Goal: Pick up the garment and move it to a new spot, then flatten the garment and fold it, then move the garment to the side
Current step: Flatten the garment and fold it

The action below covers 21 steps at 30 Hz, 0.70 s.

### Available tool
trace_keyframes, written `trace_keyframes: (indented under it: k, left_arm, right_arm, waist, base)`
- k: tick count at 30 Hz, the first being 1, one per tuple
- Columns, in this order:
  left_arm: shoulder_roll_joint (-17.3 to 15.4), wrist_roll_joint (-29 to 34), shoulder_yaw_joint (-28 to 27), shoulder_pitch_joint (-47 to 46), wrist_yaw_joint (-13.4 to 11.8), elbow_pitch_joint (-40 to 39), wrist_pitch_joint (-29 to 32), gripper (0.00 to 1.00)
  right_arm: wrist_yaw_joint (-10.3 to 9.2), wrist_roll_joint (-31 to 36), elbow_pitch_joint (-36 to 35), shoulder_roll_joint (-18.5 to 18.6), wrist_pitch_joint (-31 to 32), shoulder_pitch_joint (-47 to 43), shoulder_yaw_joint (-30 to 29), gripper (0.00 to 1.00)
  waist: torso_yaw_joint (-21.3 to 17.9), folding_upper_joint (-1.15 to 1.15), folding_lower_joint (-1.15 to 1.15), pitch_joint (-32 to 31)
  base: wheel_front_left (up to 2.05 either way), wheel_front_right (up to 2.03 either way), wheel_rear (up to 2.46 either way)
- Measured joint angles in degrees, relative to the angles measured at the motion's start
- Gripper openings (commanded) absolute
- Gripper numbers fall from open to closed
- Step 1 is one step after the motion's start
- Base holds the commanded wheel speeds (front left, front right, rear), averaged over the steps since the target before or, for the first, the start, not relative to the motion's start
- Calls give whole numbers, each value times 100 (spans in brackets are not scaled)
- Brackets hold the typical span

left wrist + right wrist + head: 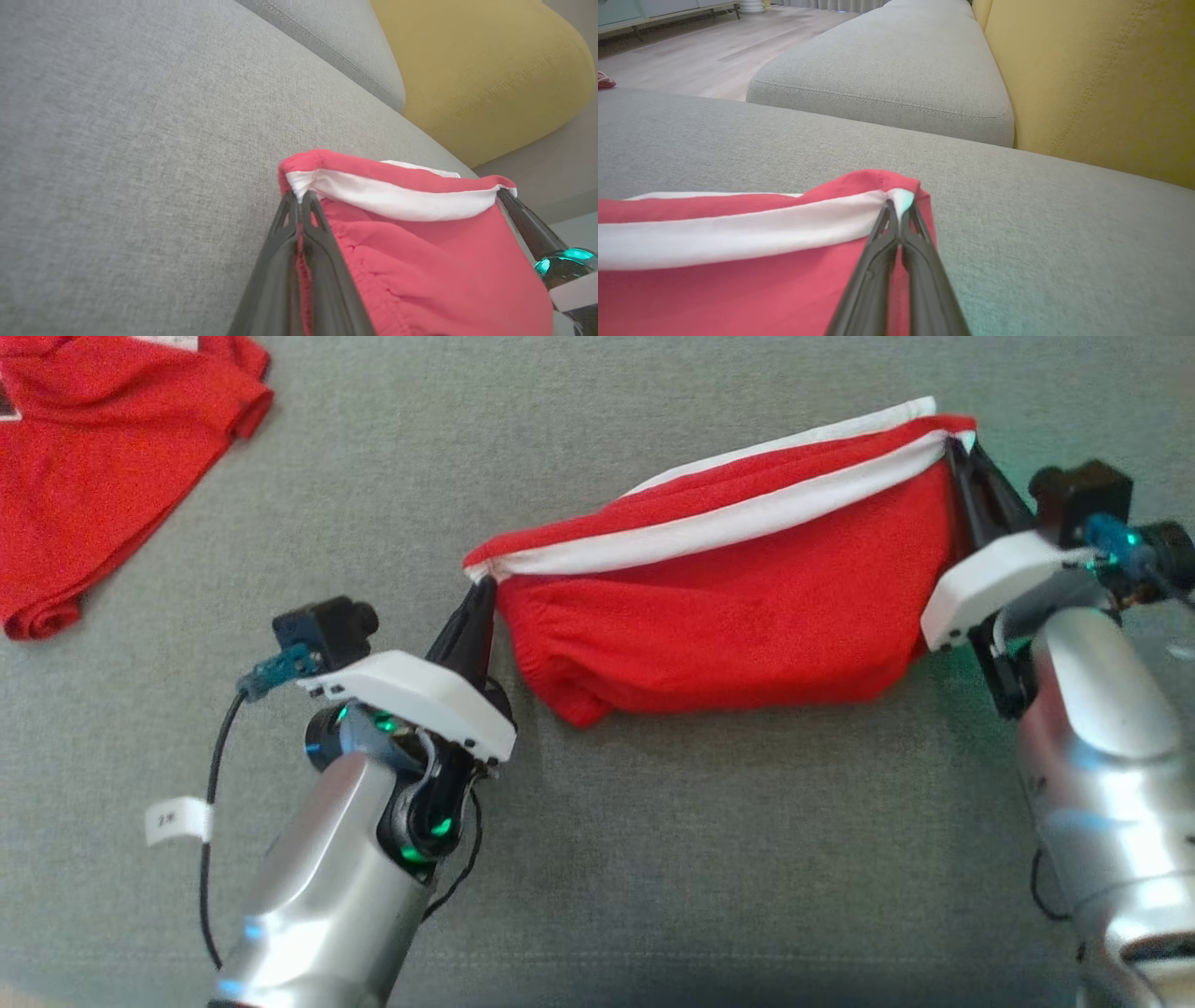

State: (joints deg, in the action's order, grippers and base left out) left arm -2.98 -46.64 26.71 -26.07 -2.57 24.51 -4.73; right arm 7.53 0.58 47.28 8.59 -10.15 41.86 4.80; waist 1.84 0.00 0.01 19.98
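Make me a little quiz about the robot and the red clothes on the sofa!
1. True or false: the left gripper and the right gripper are each shut on one end of the red garment, at its white band.
2. What colour is the cushion behind the sofa seat? A blue, B yellow, C green.
3. Fill in: in the head view, a red shirt lies at the upper ____ corner.
Key: 1 true; 2 B; 3 left.
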Motion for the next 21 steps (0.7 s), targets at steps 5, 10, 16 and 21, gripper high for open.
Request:
trace_keyframes:
  k: [5, 10, 16, 21]
  left_arm:
    - [34, -42, 94, -255, 0, 176, -118, 0]
    - [51, -27, 321, -386, -3, 214, -235, 9]
    - [18, 241, 578, -382, -55, 121, -453, 100]
    - [-148, 515, 642, -250, -157, -308, -667, 100]
  right_arm:
    - [0, 0, 657, 135, -53, 500, 70, 0]
    - [0, 0, 1181, 179, -108, 845, 190, 0]
    - [0, -64, 1615, 231, -208, 1076, 250, 100]
    - [0, -257, 1817, 319, -305, 1185, 377, 100]
  waist:
    - [111, 0, 0, 90]
    - [198, 0, 0, 136]
    - [255, 0, 0, 122]
    - [260, 0, 0, 41]
  base:
    - [0, 0, 0]
    - [0, 0, 0]
    - [0, 0, 0]
    - [0, 0, 0]
